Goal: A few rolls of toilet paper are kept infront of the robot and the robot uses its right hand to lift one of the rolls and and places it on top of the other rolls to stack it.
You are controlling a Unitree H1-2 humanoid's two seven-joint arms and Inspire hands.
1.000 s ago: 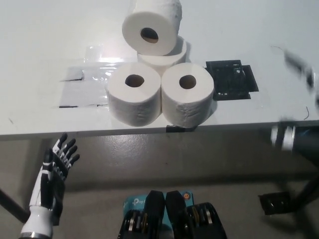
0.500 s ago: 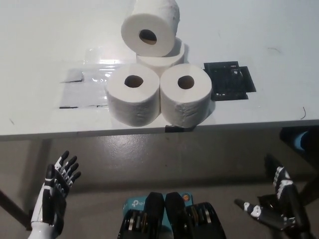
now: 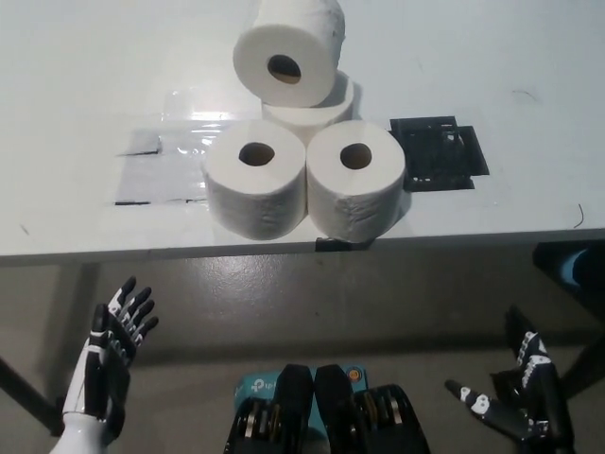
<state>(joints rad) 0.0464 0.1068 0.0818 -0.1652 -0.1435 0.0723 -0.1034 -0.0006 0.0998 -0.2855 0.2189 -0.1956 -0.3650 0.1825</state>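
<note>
A: Fingers first. R side?

B: Right hand (image 3: 515, 407) is low at the bottom right, below the table edge, well away from the rolls. Fingers (image 3: 526, 348) spread apart, nothing in them. Empty.

A: L side?

B: Left hand (image 3: 106, 359) rests at the lower left, also below the table (image 3: 76, 76). Fingers (image 3: 132, 305) fanned apart, pointing up, holding nothing.

A: OK, the paper?

B: Four rolls, all on the white table, approx. mid-picture. Front left roll (image 3: 255, 178) and front right roll (image 3: 356, 180) stand side by side, touching, cores facing up, near the table's front edge. Back roll (image 3: 317, 102) sits just behind them, mostly hidden. Top roll (image 3: 286, 49) is up on the stack, resting on the back roll, tilted so its core faces the camera; whether it also touches the front pair I can't tell.

A: Anything else on the table?

B: Black square patch (image 3: 437, 151) just beside the front right roll, on its right. Clear shiny tape strips (image 3: 165, 161) to the left of the front left roll. Small dark tape bit (image 3: 338, 244) at the table edge under the front right roll.
</note>
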